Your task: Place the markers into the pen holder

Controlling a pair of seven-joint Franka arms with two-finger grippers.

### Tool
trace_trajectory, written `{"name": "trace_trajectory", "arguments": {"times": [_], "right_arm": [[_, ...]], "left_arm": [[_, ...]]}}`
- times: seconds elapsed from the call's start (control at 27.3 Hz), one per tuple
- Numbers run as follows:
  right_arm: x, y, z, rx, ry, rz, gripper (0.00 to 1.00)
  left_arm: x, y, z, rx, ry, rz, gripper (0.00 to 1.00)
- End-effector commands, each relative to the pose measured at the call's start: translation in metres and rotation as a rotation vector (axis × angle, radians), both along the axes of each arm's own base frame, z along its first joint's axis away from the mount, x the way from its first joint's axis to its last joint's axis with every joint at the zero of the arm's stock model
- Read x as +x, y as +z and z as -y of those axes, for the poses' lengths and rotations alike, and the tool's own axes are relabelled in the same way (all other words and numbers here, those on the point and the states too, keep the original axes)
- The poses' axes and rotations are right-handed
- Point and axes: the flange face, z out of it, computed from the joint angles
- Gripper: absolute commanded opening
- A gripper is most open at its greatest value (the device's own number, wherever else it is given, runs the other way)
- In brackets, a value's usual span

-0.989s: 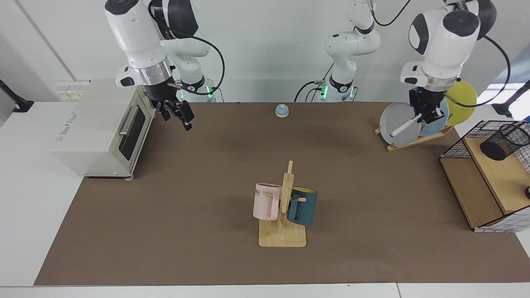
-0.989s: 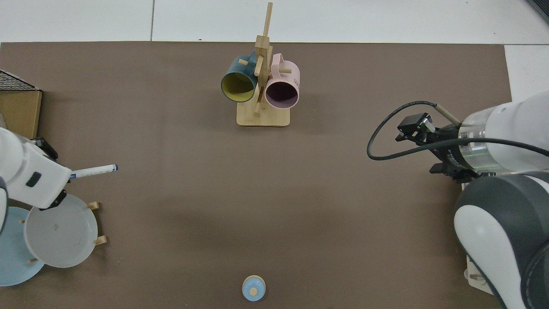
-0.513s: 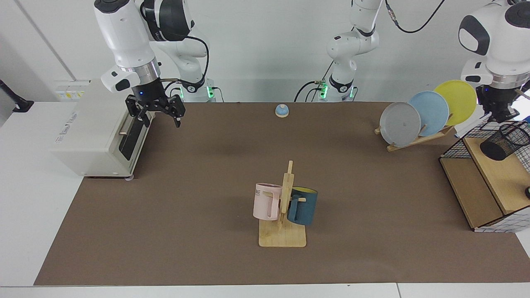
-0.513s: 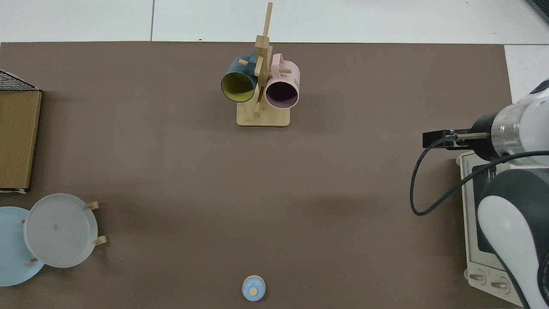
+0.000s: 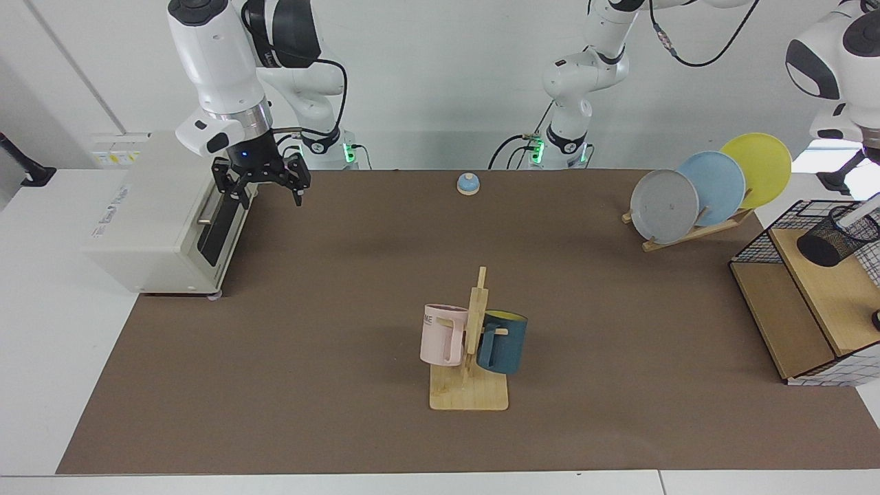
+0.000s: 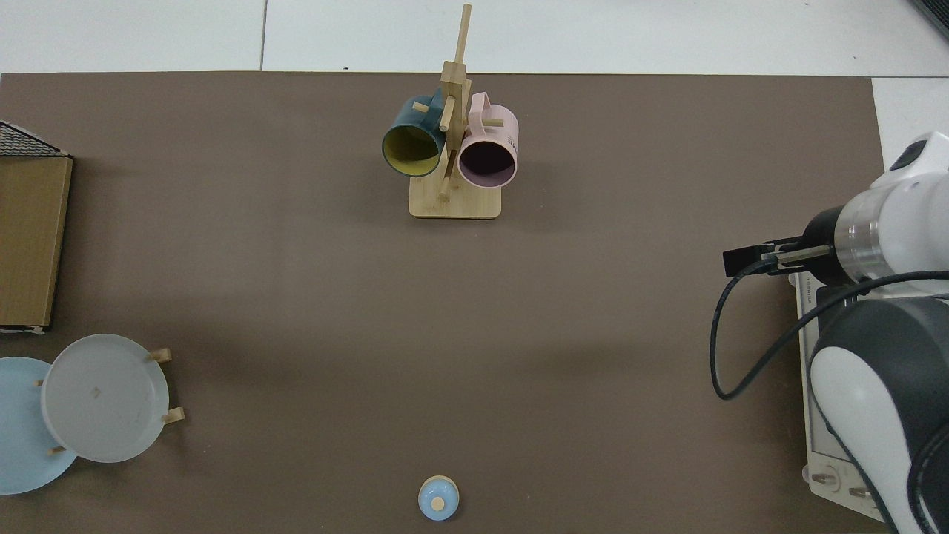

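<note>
The black wire-mesh pen holder (image 5: 835,237) stands on the wooden top shelf of the wire rack at the far right of the facing view. A slim white marker (image 5: 859,212) slants into its mouth, with the upper end running off the frame edge; its blue cap does not show. Only the wrist of the left arm (image 5: 849,75) is visible above it, and its gripper is beyond the frame edge. My right gripper (image 5: 262,184) hangs open and empty beside the toaster oven door. It appears edge-on in the top view (image 6: 745,259). The holder and marker lie outside the top view.
A white toaster oven (image 5: 161,213) sits at the mat's left end. A wooden mug tree (image 5: 471,371) with a pink and a teal mug stands mid-front. A plate rack (image 5: 694,196) holds three plates, with a blue bell (image 5: 468,183) at the back. The boxy wire rack (image 5: 790,316) fills the right edge.
The left arm carried the marker from in front of the plates to the pen holder, and still holds it there, its gripper out of frame. The right gripper turned and settled beside the oven door.
</note>
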Motion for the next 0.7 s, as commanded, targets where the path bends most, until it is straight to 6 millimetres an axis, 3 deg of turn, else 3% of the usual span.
{"name": "trace_trajectory", "arguments": {"times": [0.0, 0.18, 0.37, 0.59, 0.66], "right_arm": [[-0.008, 0.008, -0.018, -0.019, 0.070, -0.008, 1.00], [-0.007, 0.012, 0.004, 0.001, 0.037, -0.003, 1.00], [-0.006, 0.013, 0.032, 0.016, -0.011, -0.002, 1.00], [-0.008, 0.015, 0.039, 0.014, -0.023, -0.005, 1.00], [-0.008, 0.015, 0.034, 0.008, -0.008, -0.009, 1.00]], "left_arm": [[0.006, -0.017, -0.036, 0.046, 0.047, -0.021, 0.00], [0.013, -0.026, -0.044, 0.111, 0.041, -0.026, 0.00], [0.020, -0.050, -0.062, 0.155, 0.053, -0.076, 0.00], [0.010, -0.064, -0.063, 0.199, 0.195, -0.144, 0.00], [0.009, -0.063, -0.048, 0.245, 0.248, -0.157, 0.00]]}}
